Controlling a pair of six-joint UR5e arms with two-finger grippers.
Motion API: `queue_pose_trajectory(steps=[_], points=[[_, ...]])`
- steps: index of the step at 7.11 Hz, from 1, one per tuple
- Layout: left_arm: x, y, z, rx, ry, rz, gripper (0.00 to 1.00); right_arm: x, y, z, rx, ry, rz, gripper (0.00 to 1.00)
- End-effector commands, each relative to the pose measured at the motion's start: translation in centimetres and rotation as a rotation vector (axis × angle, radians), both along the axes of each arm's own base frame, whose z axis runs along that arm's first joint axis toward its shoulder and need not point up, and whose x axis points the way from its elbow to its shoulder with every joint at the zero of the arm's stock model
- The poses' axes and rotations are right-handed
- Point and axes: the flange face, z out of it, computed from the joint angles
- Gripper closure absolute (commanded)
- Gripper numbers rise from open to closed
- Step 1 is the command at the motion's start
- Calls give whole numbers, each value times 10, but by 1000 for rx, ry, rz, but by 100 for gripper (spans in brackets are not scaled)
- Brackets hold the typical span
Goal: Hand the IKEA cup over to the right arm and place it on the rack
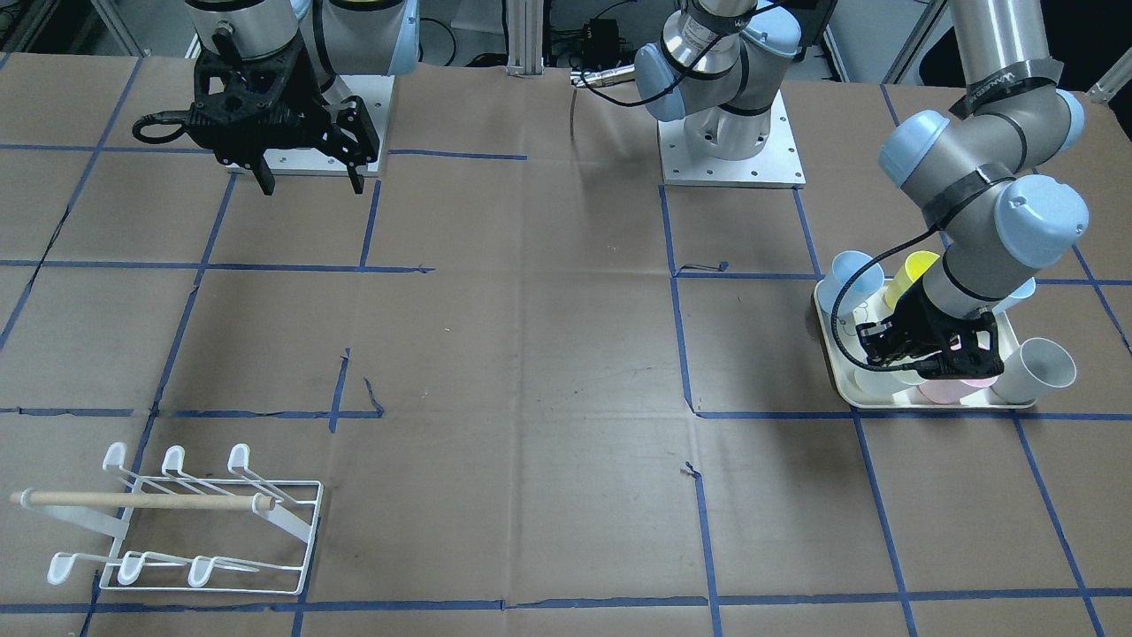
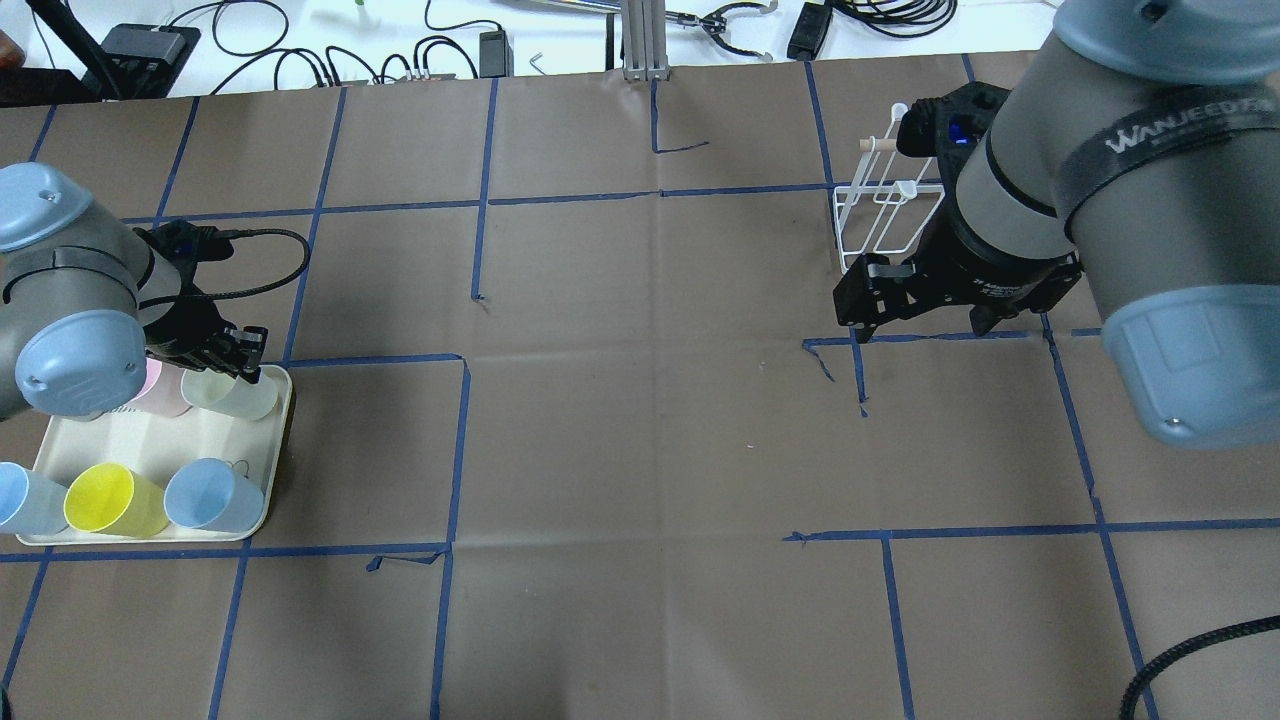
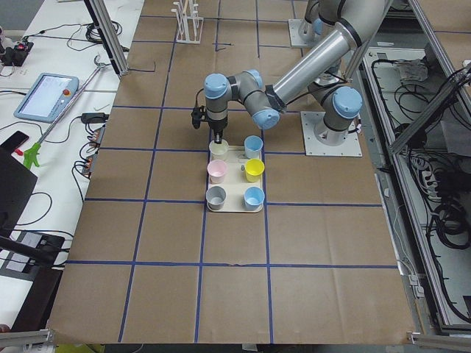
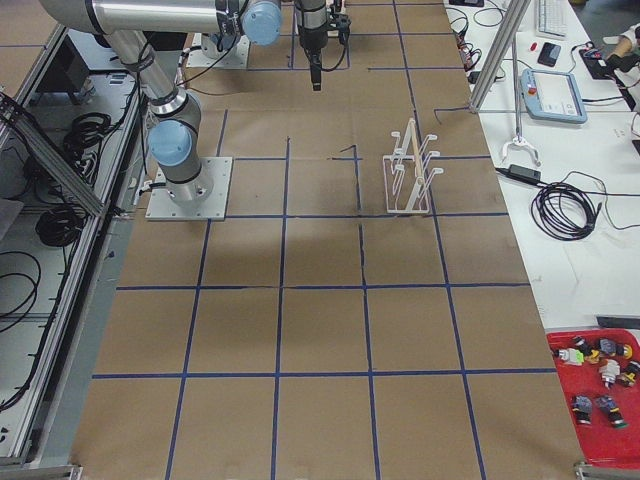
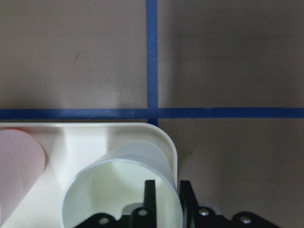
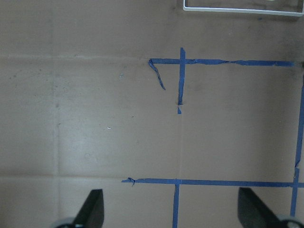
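Observation:
A pale cream cup (image 5: pixel 118 190) stands at the corner of the cream tray (image 5: pixel 95 135). My left gripper (image 5: pixel 167 184) is shut on its rim, one finger inside the cup and one outside. The same cup (image 2: pixel 240 395) and left gripper (image 2: pixel 232 350) show in the overhead view. My right gripper (image 1: pixel 311 184) hangs open and empty above the table near its base, fingers (image 6: pixel 92 209) wide apart. The white wire rack (image 1: pixel 203 522) with a wooden dowel stands on the table; it also shows in the overhead view (image 2: pixel 885 215), partly behind the right arm (image 2: pixel 1100 200).
The tray (image 2: pixel 150 440) also holds a pink cup (image 2: pixel 160 390), a yellow cup (image 2: pixel 115 500) and two blue cups (image 2: pixel 210 495). A grey cup (image 1: pixel 1035 367) stands at a tray corner. Blue tape lines cross the brown table cover.

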Motion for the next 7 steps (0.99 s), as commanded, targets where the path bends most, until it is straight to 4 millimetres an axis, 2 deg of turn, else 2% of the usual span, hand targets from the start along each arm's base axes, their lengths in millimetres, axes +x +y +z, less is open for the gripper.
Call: queue_pose_trajectory(steps=[1,4,5,6,7], points=[[-9,1,45,-75,27,2,100,-1,0,0,0,2,-1,0],[-21,16,155,-45,48,9,100,0,0,-1,3,-1,-1,0],[-33,22,188,-43,61,-4,100,0,0,-1,3,-1,-1,0],[-41,25,204,-53,95,-9,100,3,0,0,-2,-26,-22,0],[-42,23,200,-52,106,-15,100,3,0,0,-2,-26,-22,0]])
